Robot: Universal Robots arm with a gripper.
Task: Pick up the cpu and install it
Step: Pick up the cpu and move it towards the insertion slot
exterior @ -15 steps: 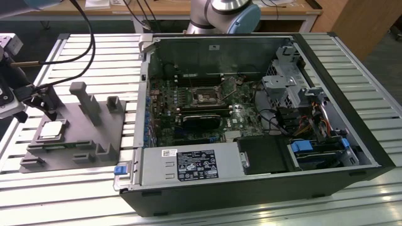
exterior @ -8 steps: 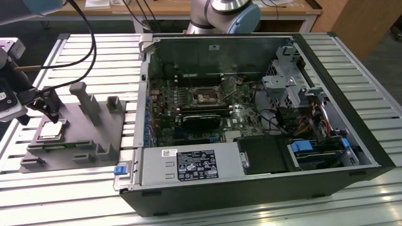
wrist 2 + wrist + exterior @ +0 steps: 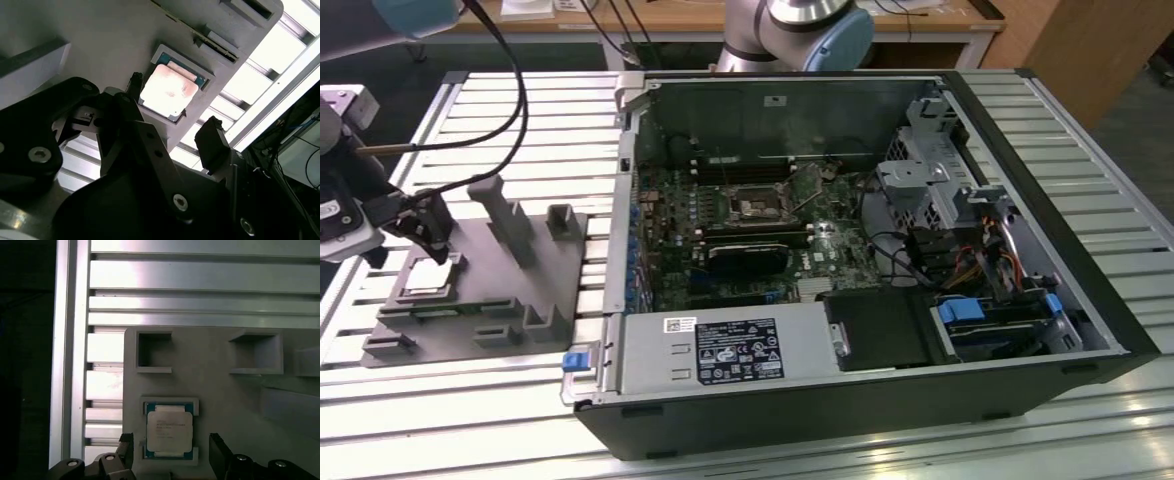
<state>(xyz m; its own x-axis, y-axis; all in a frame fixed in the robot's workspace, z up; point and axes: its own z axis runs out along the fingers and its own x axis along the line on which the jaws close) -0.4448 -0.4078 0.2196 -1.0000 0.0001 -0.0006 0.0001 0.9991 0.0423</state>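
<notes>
The cpu (image 3: 430,278) is a small flat silver-topped chip lying in a shallow pocket of the grey plastic fixture (image 3: 507,290), at the exterior view's left. My gripper (image 3: 427,243) hangs just above it, open. In both wrist views one dark finger stands on each side of the cpu (image 3: 169,430) (image 3: 167,90), and neither touches it. The gripper (image 3: 171,450) (image 3: 172,112) holds nothing. The motherboard socket (image 3: 758,205) sits inside the open computer case, near the exterior view's middle.
The fixture has upright posts (image 3: 500,215) and square recesses (image 3: 154,351) close to the cpu. The black computer case (image 3: 854,250) lies open on the slatted aluminium table (image 3: 520,120), with cables, a drive cage and a power supply inside.
</notes>
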